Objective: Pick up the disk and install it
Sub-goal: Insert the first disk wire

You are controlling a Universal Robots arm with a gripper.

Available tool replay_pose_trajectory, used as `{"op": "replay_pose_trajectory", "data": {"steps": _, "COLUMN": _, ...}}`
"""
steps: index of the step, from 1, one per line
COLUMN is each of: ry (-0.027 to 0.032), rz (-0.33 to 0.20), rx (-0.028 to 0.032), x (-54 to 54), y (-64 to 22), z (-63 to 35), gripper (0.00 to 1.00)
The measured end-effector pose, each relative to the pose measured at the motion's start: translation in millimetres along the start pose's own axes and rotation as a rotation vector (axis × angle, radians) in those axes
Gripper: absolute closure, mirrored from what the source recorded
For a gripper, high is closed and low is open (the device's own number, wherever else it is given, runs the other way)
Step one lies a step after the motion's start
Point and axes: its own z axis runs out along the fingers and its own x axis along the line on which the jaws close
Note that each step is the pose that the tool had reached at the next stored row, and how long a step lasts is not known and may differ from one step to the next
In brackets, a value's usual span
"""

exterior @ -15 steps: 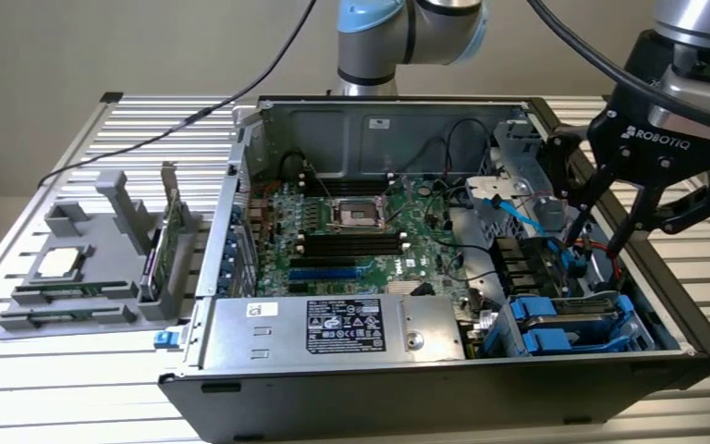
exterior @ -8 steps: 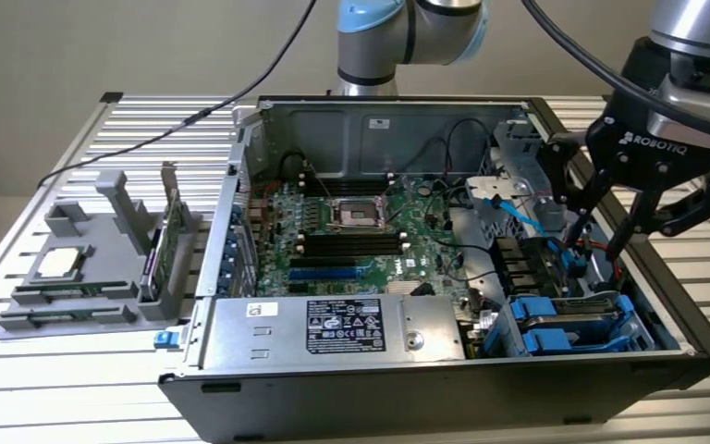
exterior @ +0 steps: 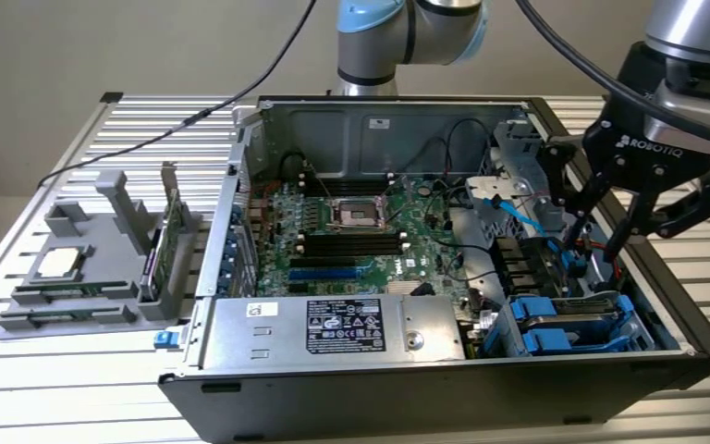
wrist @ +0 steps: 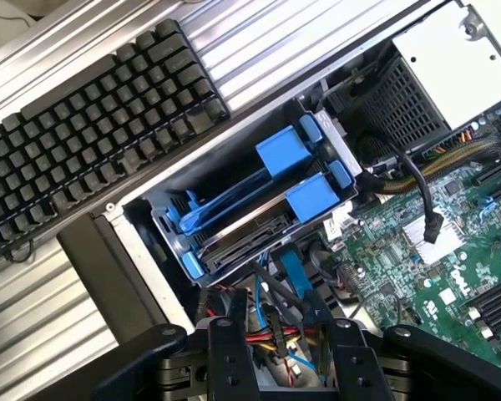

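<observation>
the slatted metal surface (exterior: pixel 34 370) carries an open computer case (exterior: pixel 454 402) lying on its side. in its drive cage (exterior: pixel 636 324), at the near corner on the exterior view's right, sits the disk (exterior: pixel 571 313) in its blue carrier. it seems to stand edge up toward the open side, long axis along the case's near wall. the hand (exterior: pixel 595 245) hangs over the cables beside the cage, fingers apart, holding nothing. either the pick hasn't begun or the install is done; i can't tell which.
</observation>
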Motion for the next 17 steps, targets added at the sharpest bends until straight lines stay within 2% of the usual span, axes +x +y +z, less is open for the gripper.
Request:
{"op": "replay_pose_trajectory", "data": {"steps": 7, "ry": 0.0007, "rz": -0.006, "rx": 0.0003, "x": -0.6, "y": -1.0, "z": 0.7, "gripper": 0.60}}
{"op": "replay_pose_trajectory", "data": {"steps": 13, "ry": 0.0065, "rz": -0.036, "rx": -0.0019, "x": -0.9, "y": -1.4, "z": 4.3, "gripper": 0.60}}
{"op": "replay_pose_trajectory", "data": {"steps": 17, "ry": 0.0071, "rz": -0.037, "rx": -0.0023, "x": -0.9, "y": -1.4, "z": 4.6, "gripper": 0.62}}
